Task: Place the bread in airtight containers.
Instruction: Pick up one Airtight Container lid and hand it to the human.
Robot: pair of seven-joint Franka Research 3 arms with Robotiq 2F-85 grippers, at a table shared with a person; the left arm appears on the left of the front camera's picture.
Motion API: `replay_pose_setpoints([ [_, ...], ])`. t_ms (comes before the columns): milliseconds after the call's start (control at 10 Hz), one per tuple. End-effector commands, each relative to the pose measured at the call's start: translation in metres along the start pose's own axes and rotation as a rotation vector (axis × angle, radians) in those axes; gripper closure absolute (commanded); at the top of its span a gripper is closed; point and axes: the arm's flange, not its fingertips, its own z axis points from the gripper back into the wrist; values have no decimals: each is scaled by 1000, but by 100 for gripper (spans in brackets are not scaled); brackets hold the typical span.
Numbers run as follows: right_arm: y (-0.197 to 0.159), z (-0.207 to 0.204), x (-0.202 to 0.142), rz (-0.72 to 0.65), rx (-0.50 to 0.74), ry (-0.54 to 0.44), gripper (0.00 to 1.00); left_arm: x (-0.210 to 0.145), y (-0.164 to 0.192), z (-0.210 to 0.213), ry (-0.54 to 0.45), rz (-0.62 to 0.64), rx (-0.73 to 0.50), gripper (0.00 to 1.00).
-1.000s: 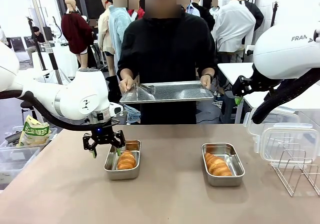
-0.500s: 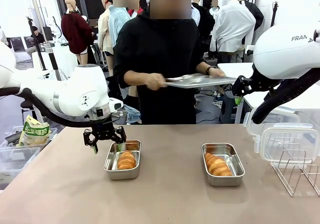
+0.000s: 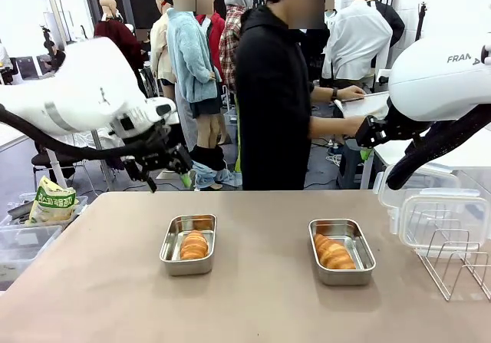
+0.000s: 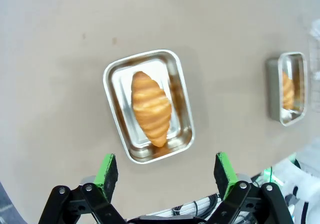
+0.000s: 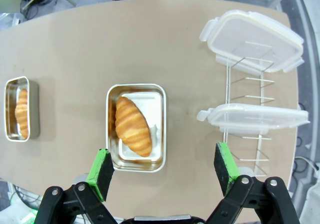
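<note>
Two steel airtight containers sit open on the tan table. The left container holds one bread croissant, and the right container holds another croissant. My left gripper hangs open and empty, high above the left container. Its wrist view looks down on that container and croissant, with the gripper open and the other container far off. My right gripper is open high over the right container and its croissant.
Two clear white-rimmed lids rest on a wire rack at the table's right edge. A person stands turned sideways at the far side, holding a flat tray. A bag and plastic bins sit off the left edge.
My left gripper has risen from the left container, nearly straight up, still open. The person has turned away to the right with the flat tray. My right arm has not moved.
</note>
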Motion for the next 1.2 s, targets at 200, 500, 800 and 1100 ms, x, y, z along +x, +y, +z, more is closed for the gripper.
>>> replay_pose_setpoints([
  [200,0,-1,0,-4,1,-4,0,-3,5,20,7,-104,-88,0],
  [500,0,-1,0,-4,1,-4,0,-9,13,23,-32,-75,-178,0],
  [800,0,-1,0,-4,1,-4,0,-2,3,24,-9,-86,-94,0],
  [1100,0,-1,0,-4,1,-4,0,-2,3,24,-9,-86,-94,0],
])
